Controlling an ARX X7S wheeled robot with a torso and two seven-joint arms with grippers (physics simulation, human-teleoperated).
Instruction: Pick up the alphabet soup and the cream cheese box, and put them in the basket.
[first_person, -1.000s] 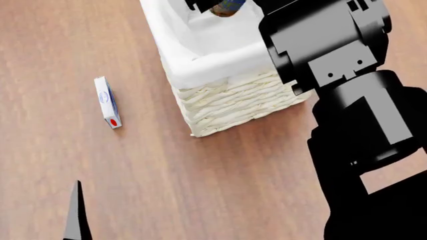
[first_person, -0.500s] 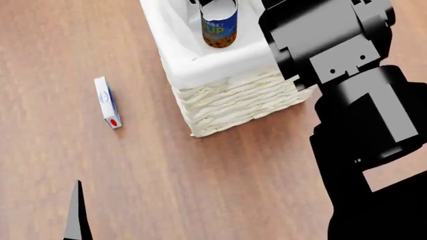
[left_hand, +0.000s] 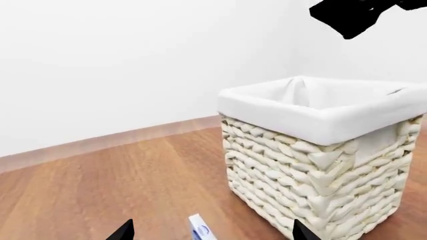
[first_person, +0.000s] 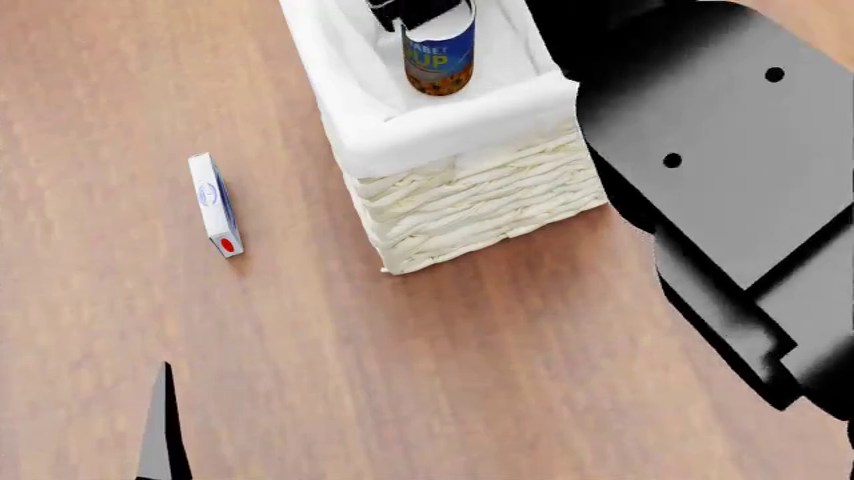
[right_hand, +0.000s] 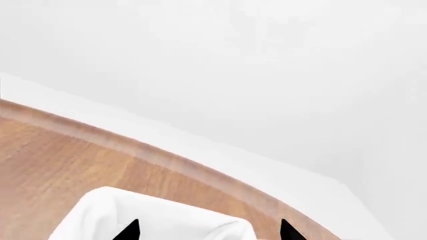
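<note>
- Right arm (first_person: 747, 200): bulked black over the right side of the head frame, reaching up toward the top centre above the basket; posed high, forearm slanting from lower right to upper middle.
- Basket (first_person: 467, 195): stood upper middle of the head frame, wicker wall facing down-frame, white liner folded over the rim; filled the right half of the left wrist frame too (left_hand: 320, 165).
- Alphabet soup (first_person: 439, 58): sat upright inside the basket, near the top edge of the head frame, blue label and yellow lettering showing. Judged as placed, so first half of the task looked done.
- Right gripper (first_person: 416, 12): seen only as a dark shape at the top edge, right over the can's top; two black tips well apart at the bottom of the right wrist frame (right_hand: 207, 231), nothing between them, so taken as spread and free of the can.
- Cream cheese box (first_person: 215, 204): lay on the wood floor at centre left of the head frame, well apart from the basket, red dot toward the lower end; peeked in at the bottom edge of the left wrist frame (left_hand: 199, 229).
- Left gripper (left_hand: 210, 231): two tips wide apart at the bottom of its wrist frame, the box between and beyond them, not touched; only one black spike visible low left in the head frame.
- Next move, as judged: left arm down over the box, fingers closing across its thin sides, then a lift over the liner rim.
</note>
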